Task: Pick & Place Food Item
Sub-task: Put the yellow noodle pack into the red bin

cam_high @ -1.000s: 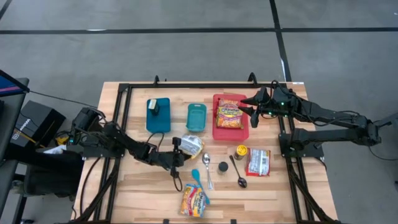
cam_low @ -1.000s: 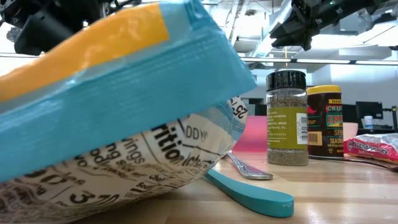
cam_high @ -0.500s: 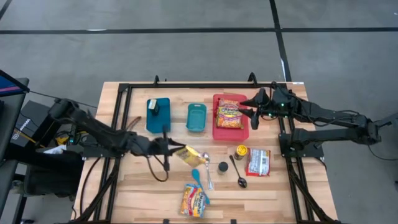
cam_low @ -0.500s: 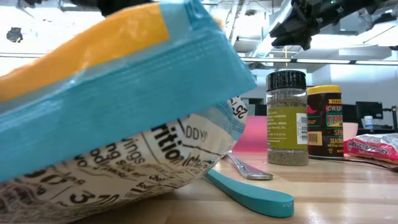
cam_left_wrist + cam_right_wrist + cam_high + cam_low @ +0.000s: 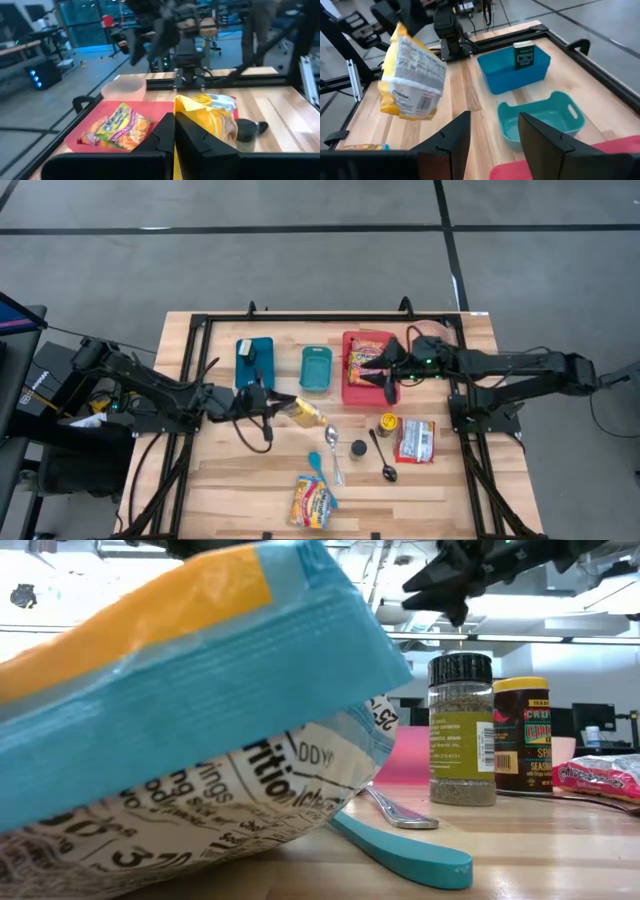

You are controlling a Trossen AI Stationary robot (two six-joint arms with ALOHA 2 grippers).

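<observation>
Left gripper [image 5: 268, 402] is closed tight on the edge of a yellow crinkled plastic snack bag [image 5: 303, 411], which hangs clear of the wooden table [image 5: 450, 490], between the dark blue rectangular bin [image 5: 254, 365] and the cluster of utensils nearer the front. The right wrist view shows the bag [image 5: 411, 80] dangling in the air with its printed label side outward, pinched at the top so that it hangs freely (a corner grip suits thin film, which offers nothing firmer to grasp).

Right gripper [image 5: 388, 367] is over the red rectangular plastic tray [image 5: 347, 392], fingers roughly half apart and holding nothing. It is moving in toward the left gripper and the bag.

A flat orange-and-green noodle packet [image 5: 366, 358] lies in the red tray. A small teal handled tub [image 5: 316, 368] sits just left of the tray, empty as far as can be seen. The dark blue bin holds one small dark box [image 5: 523, 54] standing upright.

Judgement: the bag is mid-carry, not yet placed. Which container is the target cannot be told; the teal tub is the nearest one to the bag.

Also on the table: a teal-handled spatula [image 5: 400, 850], a dark-capped spice jar [image 5: 461, 730] and a second snack bag [image 5: 313, 502] at the near edge.
</observation>
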